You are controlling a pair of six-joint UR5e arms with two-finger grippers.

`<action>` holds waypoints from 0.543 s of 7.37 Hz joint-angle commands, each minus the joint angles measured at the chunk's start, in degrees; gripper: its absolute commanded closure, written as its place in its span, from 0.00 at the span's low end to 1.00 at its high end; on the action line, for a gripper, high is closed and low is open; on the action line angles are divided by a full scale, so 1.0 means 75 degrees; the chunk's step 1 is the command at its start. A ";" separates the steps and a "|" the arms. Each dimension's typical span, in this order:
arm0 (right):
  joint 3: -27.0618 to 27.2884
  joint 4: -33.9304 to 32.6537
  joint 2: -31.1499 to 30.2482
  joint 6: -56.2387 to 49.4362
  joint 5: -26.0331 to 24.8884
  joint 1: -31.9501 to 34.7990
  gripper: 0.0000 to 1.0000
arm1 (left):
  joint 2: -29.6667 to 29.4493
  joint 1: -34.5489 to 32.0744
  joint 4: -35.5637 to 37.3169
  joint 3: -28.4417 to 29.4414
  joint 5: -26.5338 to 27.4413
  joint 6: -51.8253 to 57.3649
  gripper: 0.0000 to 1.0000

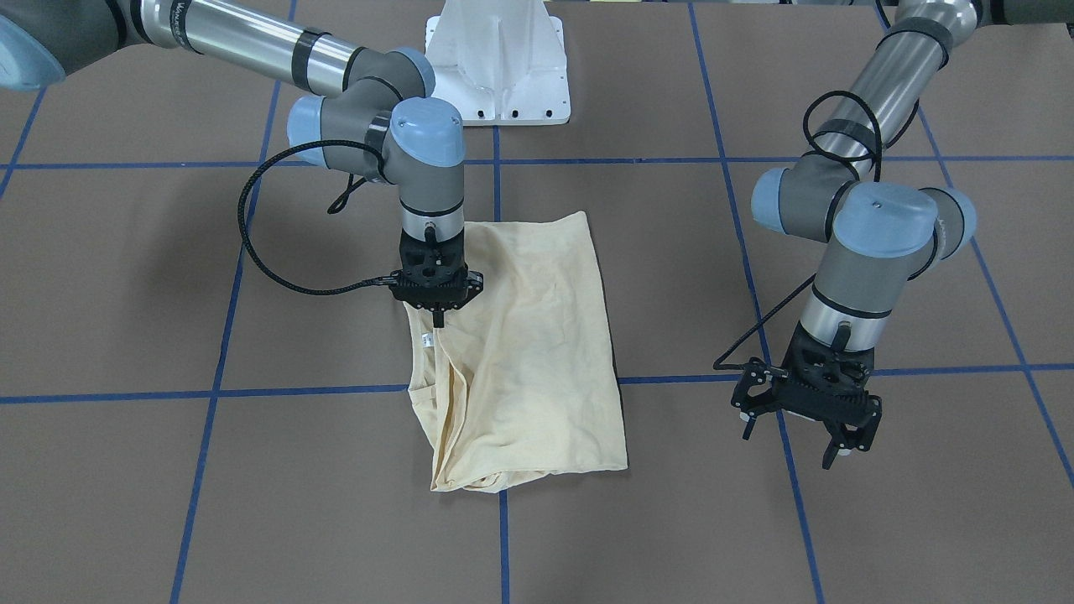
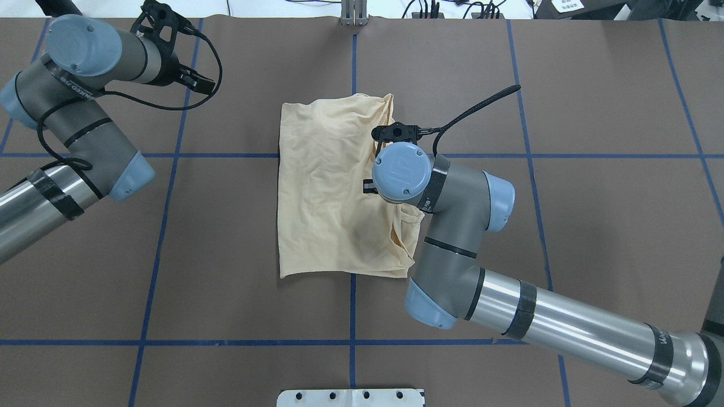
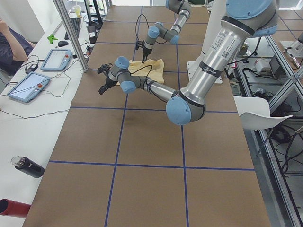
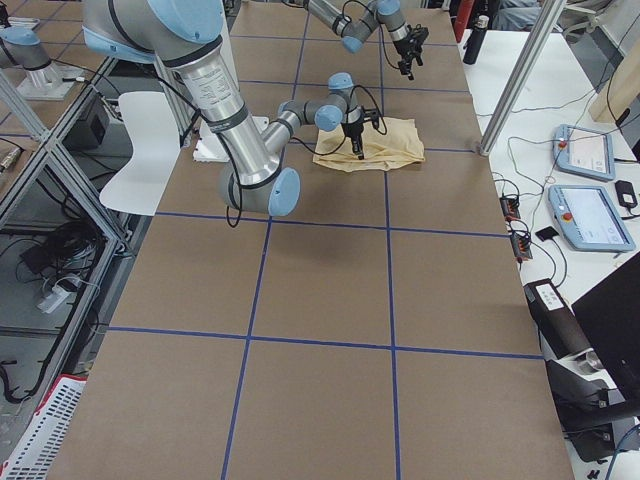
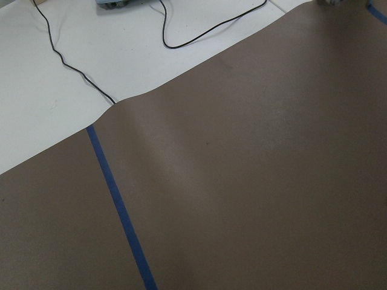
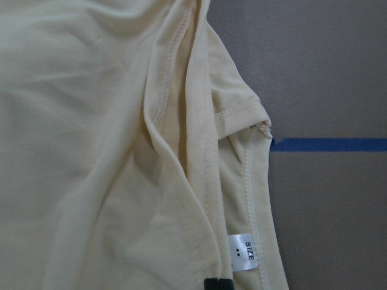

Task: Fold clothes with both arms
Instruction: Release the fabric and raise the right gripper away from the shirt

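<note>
Cream T-shirt (image 1: 537,335) looks light, limp: pinch hemmed edges. Right gripper (image 1: 436,317) closed at neckline, centre-left; left gripper (image 1: 797,436) gapes, lower right.

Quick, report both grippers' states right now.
Left gripper: open, empty, off to the side of the T-shirt.
Right gripper: shut, tips down at the T-shirt's collar edge; whether it pinches cloth cannot be told.

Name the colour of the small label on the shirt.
White label, clearest in the right wrist view.
</note>
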 commanded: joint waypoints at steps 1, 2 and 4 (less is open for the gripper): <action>0.0007 -0.0033 -0.0018 -0.0003 0.0009 0.0000 1.00 | 0.0000 0.0000 0.0000 0.0000 -0.0012 0.0004 0.00; 0.0112 -0.0033 -0.0111 -0.0014 0.0009 0.0058 1.00 | 0.0000 0.0000 0.0000 -0.0023 -0.0012 -0.0008 0.00; 0.0835 -0.0045 -0.0822 -0.0143 0.0056 0.0140 1.00 | 0.0000 0.0000 0.0000 -0.0047 0.0000 -0.0008 0.00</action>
